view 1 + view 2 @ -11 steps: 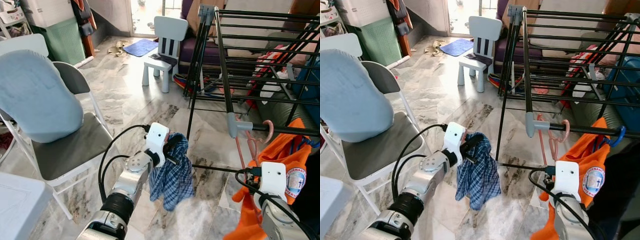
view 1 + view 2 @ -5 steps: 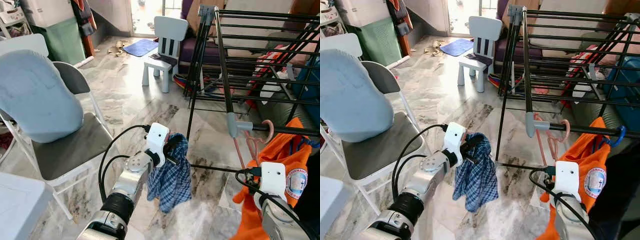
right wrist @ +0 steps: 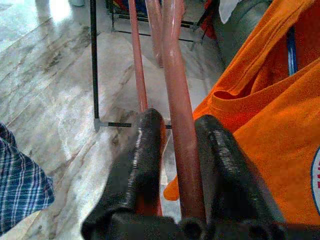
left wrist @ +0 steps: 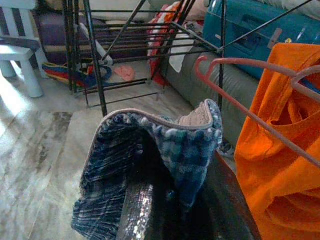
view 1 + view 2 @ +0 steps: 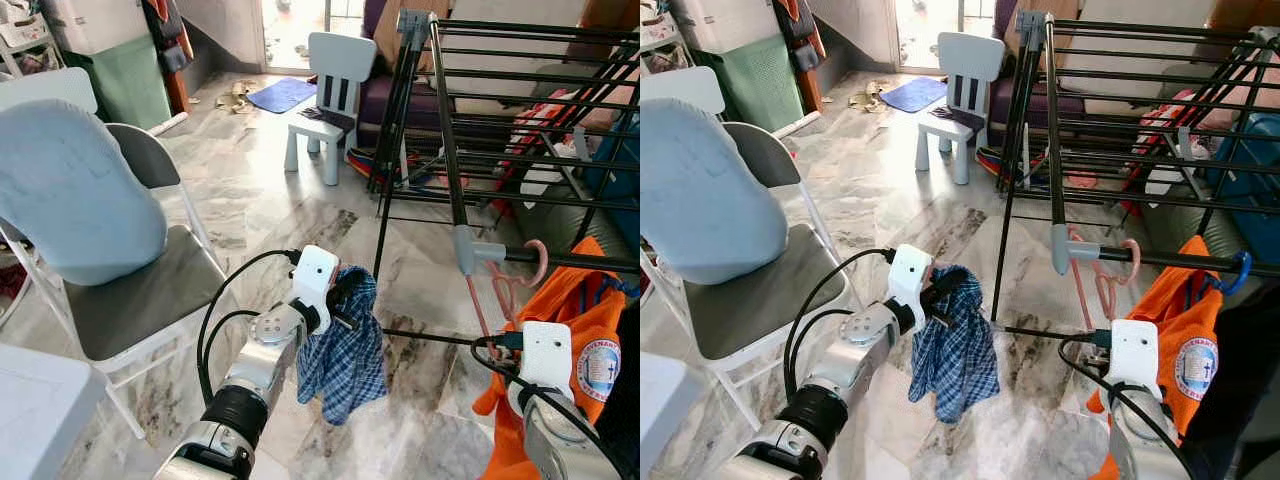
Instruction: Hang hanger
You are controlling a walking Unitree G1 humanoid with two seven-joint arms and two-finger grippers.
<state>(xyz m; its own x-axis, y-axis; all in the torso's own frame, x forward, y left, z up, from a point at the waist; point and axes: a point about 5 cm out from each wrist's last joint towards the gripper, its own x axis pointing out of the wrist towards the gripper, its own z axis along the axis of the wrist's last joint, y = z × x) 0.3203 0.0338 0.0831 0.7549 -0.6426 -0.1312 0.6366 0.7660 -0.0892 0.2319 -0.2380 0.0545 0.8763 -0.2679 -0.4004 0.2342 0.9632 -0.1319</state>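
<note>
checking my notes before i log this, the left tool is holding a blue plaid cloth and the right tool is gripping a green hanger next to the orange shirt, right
Not quite: the hanger is pink, not green. The right wrist view shows the pink rod between the fingers of the right tool, beside the orange shirt. The rest stands: the left tool holds the blue plaid cloth.

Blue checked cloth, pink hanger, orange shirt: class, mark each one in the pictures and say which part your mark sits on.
blue checked cloth (image 5: pixel 345 350), left eye view, middle of the hanging fabric.
pink hanger (image 3: pixel 181 120), right wrist view, the bar between the right hand's fingers.
orange shirt (image 4: pixel 280 165), left wrist view, the front of its body.
</note>
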